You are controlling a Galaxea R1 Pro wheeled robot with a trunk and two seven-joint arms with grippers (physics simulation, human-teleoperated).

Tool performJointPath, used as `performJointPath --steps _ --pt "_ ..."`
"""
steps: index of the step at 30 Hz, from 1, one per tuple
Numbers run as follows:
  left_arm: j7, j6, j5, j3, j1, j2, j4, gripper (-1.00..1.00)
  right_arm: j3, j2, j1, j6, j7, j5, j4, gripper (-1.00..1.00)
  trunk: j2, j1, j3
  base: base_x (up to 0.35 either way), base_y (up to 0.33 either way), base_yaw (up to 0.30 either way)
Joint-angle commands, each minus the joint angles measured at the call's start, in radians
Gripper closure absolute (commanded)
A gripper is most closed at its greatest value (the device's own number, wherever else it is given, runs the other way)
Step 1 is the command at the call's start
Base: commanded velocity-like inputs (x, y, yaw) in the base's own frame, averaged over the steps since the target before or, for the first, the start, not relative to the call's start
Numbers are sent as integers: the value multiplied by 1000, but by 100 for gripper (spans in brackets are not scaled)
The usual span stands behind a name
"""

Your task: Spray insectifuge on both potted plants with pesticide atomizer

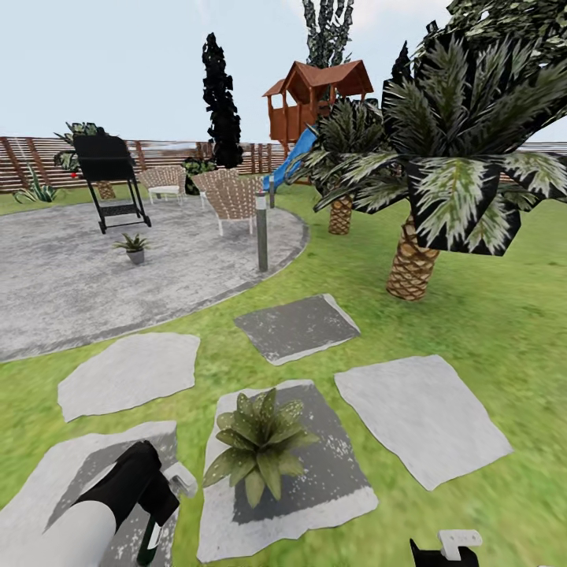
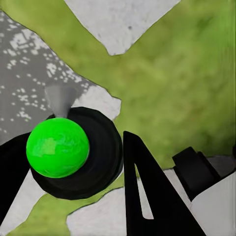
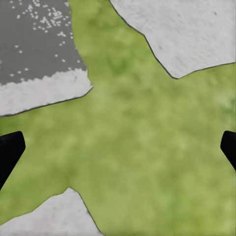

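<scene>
In the head view my left gripper (image 1: 153,488) is shut on the pesticide atomizer (image 1: 178,479). Its white trigger head points toward the near potted plant (image 1: 260,445), and its dark-green body hangs below my fingers. That speckled rosette stands on a stepping stone (image 1: 331,480) just right of the gripper. The other potted plant (image 1: 134,246) sits far off on the round patio (image 1: 71,276). The left wrist view looks down the atomizer (image 2: 57,146) end-on, with the left gripper (image 2: 71,142) closed around it. My right gripper (image 3: 118,147) is open over grass and also shows in the head view (image 1: 445,551).
Flat stepping stones (image 1: 421,421) lie across the lawn around me. A short post light (image 1: 261,232) stands at the patio edge, with a black grill (image 1: 110,177) and wicker chairs (image 1: 232,197) behind it. A palm tree (image 1: 413,264) rises at the right. A slatted fence (image 1: 31,157) closes the back.
</scene>
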Motion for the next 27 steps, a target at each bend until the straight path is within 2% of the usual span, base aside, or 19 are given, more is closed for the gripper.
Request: performJointPath --steps 1,6,8,10,17,21,25,27 --pt "-7 8 -8 5 -7 -5 -7 100 -9 0 -1 -3 8 2 0 -100 0 0 -1 -1 -1 3" --pt "-6 6 -8 -2 -17 -8 -6 100 -8 0 -1 -3 8 2 0 -100 0 0 -1 1 0 0" --pt "-6 7 -9 -31 -13 -9 -1 100 -8 0 -1 -3 7 2 1 -100 0 0 -1 168 -39 0" --pt "-6 6 -9 -40 -11 -9 0 100 -8 0 -1 -3 7 2 1 -100 0 0 -1 240 -108 0" --pt "-6 13 -6 -45 -10 -9 7 100 -8 0 -1 -3 6 2 1 -100 0 0 -2 253 -24 108" --pt "-7 15 -6 -45 -8 -9 7 100 -8 0 -1 -3 7 2 1 -100 0 0 -2 44 0 23" --pt "-54 13 -6 -47 -7 -10 8 100 -8 0 -1 -3 8 2 1 -100 0 0 -2 3 0 2" --pt "-78 11 -7 -48 -7 -18 9 100 -8 0 -1 -3 8 2 2 -100 0 0 -2 0 0 0"
